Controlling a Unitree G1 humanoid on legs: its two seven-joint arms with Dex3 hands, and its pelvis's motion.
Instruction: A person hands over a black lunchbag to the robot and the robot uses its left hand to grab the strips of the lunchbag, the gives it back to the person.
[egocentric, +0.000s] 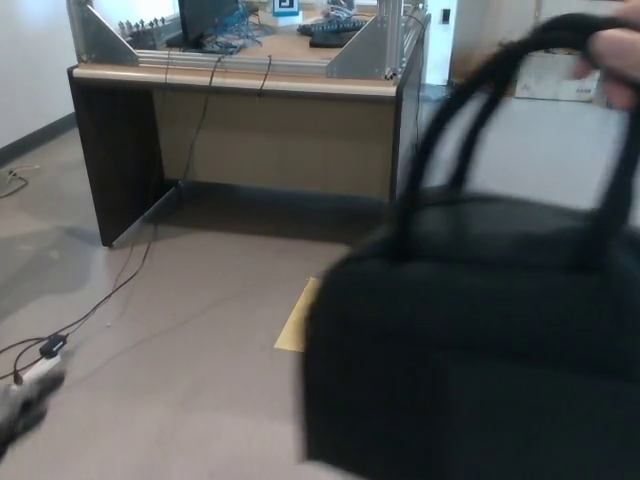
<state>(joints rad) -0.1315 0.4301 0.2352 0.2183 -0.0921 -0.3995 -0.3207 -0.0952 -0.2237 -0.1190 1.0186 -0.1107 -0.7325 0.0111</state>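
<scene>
I see only my left hand; when the person's hand (618, 62) steadies the lunchbag (480, 350), I hook its straps (470, 100).

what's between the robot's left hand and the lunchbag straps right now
A wide gap: the left hand is in view at the bottom left. The black lunchbag hangs blurred close to the camera, its straps held at the top right by a person's hand. Nothing visible crosses in front of the straps; only those fingers occupy the top.

Lunchbag (480, 350) right, before desk (250, 110), hanging from person's hand (618, 62)
</scene>
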